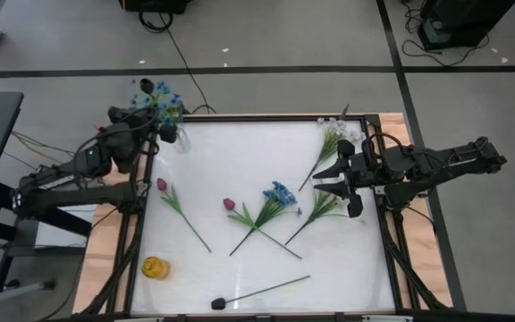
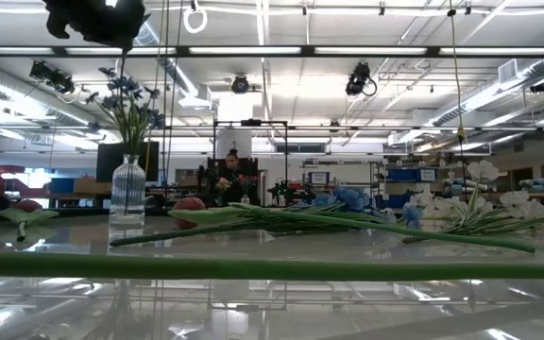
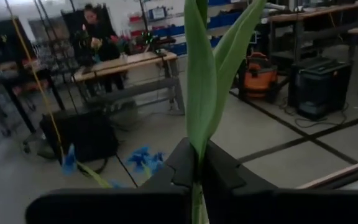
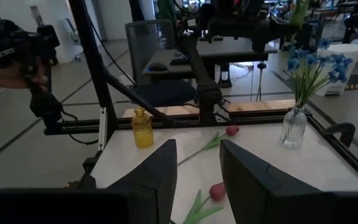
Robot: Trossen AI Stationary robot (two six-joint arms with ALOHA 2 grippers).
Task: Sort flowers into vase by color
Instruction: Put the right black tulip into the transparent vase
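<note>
A clear glass vase (image 1: 182, 139) with blue flowers (image 2: 126, 94) stands at the table's far left corner. My left gripper (image 3: 197, 169) hovers above it (image 2: 97, 19), shut on a green leafy flower stem whose bloom I cannot make out. On the table lie two pink tulips (image 1: 162, 185) (image 1: 229, 204), a blue flower (image 1: 280, 192), white sprays (image 1: 342, 131) (image 1: 322, 206) and a dark-budded stem (image 1: 219, 304). My right gripper (image 4: 197, 180) is open over the table's right side (image 1: 336, 179), with nothing between its fingers. My left gripper pinches a green flower stem (image 3: 197, 190) between its two fingers, right where the long leaves (image 3: 204, 81) begin. The leaves stick out past the fingertips. The stem is lifted clear of the table, high above the clear vase.
A small yellow bottle (image 1: 155, 266) stands near the table's left near corner. The table's raised frame (image 1: 266, 116) runs along its edges. A person stands far off in the room (image 2: 229, 175). Bare tabletop lies between the yellow bottle and the dark-budded stem.
</note>
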